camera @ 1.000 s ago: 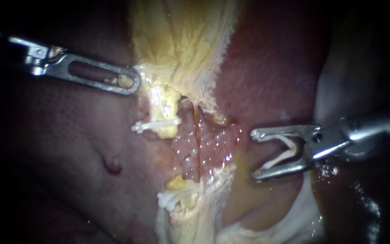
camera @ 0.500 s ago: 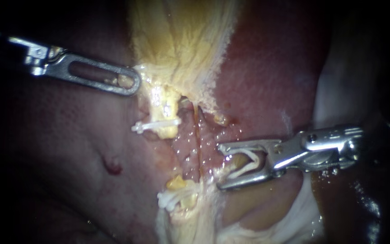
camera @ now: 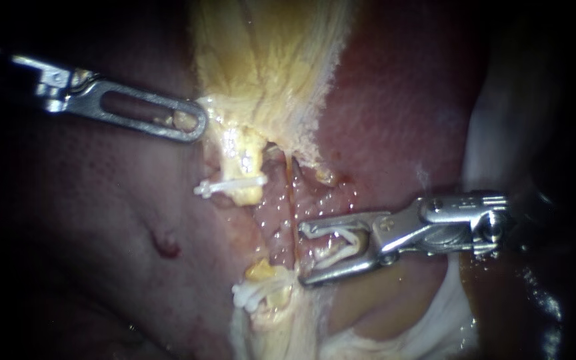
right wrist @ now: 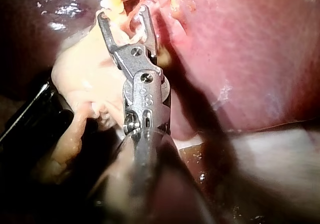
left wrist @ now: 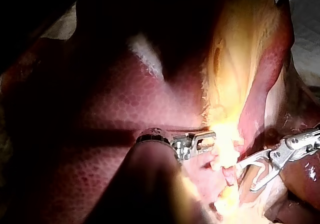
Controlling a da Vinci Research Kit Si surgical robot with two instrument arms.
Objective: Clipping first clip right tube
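**A:** Entry: right tool (camera: 303,255) (left wrist: 246,176) (right wrist: 123,13). State?

**B:** Its jaws stand wide apart. The loaded clip (camera: 335,233), white and V-shaped, sits against both of them, so the tool is clamped on that clip and on nothing else. The instrument's shaft enters from the right, over the liver (camera: 401,100).

**A:** Right tube (camera: 293,200)?

**B:** It is a thin amber strand running far to near through the wet bed in the middle, just right of the left tube (camera: 245,167). The right tool's jaw tips sit right at it, one farther, one nearer. The views do not show whether the strand lies inside the gap. The right wrist view shows yellow and reddish-pink tissue ahead of the tips.

**A:** Left tube?

**B:** It is a yellow stump just near of the gallbladder (camera: 268,67), with a placed clip (camera: 231,183) lying across it.

**A:** Left tool (camera: 198,125) (left wrist: 212,139)?

**B:** Its flat slotted tip lies at the gallbladder's left edge, far-left of both tubes and well apart from the right tool. Neither view shows whether it is apart or together.
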